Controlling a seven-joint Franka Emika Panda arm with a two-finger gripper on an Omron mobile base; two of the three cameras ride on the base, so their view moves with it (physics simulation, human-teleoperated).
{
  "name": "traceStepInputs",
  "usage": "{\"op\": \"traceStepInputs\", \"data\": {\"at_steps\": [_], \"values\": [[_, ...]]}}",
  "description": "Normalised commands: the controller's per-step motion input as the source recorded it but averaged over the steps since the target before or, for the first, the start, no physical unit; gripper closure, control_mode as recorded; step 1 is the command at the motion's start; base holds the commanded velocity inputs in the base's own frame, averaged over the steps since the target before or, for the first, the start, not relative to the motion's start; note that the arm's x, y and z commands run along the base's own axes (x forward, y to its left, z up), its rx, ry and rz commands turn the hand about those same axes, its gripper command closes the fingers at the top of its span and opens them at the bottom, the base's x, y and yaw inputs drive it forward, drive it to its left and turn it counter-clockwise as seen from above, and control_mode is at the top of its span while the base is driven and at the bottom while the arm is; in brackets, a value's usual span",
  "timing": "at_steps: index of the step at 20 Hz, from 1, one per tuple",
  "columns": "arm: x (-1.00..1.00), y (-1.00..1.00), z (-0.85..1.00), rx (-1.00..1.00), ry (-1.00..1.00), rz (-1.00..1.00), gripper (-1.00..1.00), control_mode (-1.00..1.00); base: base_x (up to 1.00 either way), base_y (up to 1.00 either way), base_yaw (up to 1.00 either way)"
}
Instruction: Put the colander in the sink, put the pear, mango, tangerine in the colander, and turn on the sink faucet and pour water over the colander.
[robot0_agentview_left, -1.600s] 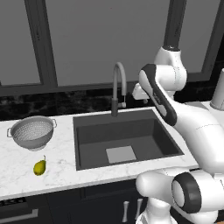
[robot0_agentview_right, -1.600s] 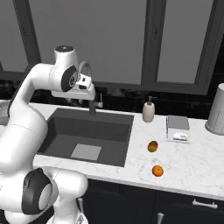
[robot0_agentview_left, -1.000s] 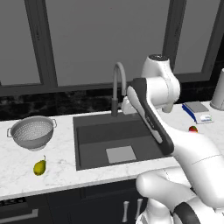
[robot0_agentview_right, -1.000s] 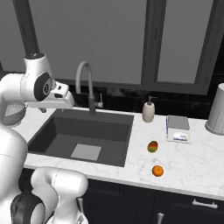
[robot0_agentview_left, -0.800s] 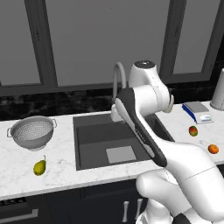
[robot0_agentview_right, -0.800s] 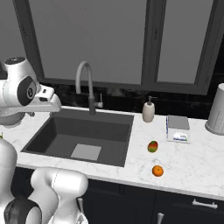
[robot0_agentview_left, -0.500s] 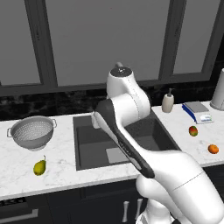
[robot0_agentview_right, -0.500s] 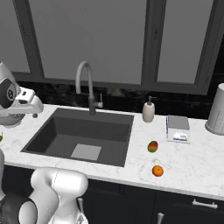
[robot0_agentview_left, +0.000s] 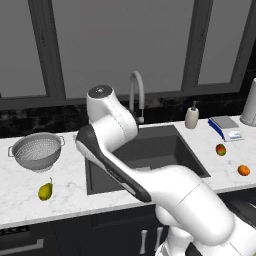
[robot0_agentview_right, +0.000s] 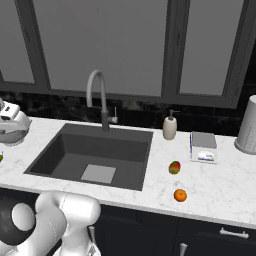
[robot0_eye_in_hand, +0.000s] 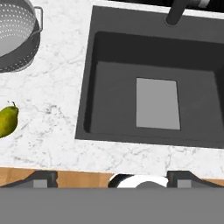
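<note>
The silver colander (robot0_agentview_left: 37, 151) (robot0_eye_in_hand: 15, 35) stands on the white counter left of the dark sink (robot0_agentview_left: 187, 152) (robot0_agentview_right: 50, 152) (robot0_eye_in_hand: 89, 100). The yellow-green pear (robot0_agentview_left: 45, 190) (robot0_eye_in_hand: 6, 121) lies in front of it near the counter's edge. On the right side of the sink lie the mango (robot0_agentview_left: 220, 149) (robot0_agentview_right: 174, 167) and the tangerine (robot0_agentview_left: 243, 170) (robot0_agentview_right: 180, 195). The sink faucet (robot0_agentview_left: 136, 95) (robot0_agentview_right: 100, 97) arches over the basin's back; no water runs. My gripper (robot0_eye_in_hand: 113, 180) hangs open above the counter's front edge, looking down on sink, colander and pear, holding nothing.
A soap dispenser (robot0_agentview_left: 191, 116) (robot0_agentview_right: 170, 127) stands behind the sink's right corner. A blue-and-white scale (robot0_agentview_left: 225, 127) (robot0_agentview_right: 202, 147) and a grey canister (robot0_agentview_left: 249, 105) (robot0_agentview_right: 247, 127) sit at the far right. Dark windows back the counter.
My arm has swung from the right of the faucet leftward across the sink toward the colander's side. The jaws stay open. Fruit and colander have not moved.
</note>
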Motion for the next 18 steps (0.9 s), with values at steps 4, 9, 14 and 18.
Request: {"op": "traceStepInputs", "data": {"at_steps": [4,9,14,18], "values": [[0.36,0.63,-0.19,0.02,-0.07,-0.08,-1.00,-1.00,0.00,0.00,0.00],[0.46,0.54,-0.12,0.12,-0.04,-0.11,-1.00,-1.00,0.00,0.00,0.00],[0.61,0.44,-0.22,0.15,0.00,-0.12,-1.00,-1.00,0.00,0.00,0.00],[0.49,0.30,-0.33,0.11,0.01,-0.10,-1.00,-1.00,0.00,0.00,0.00]]}}
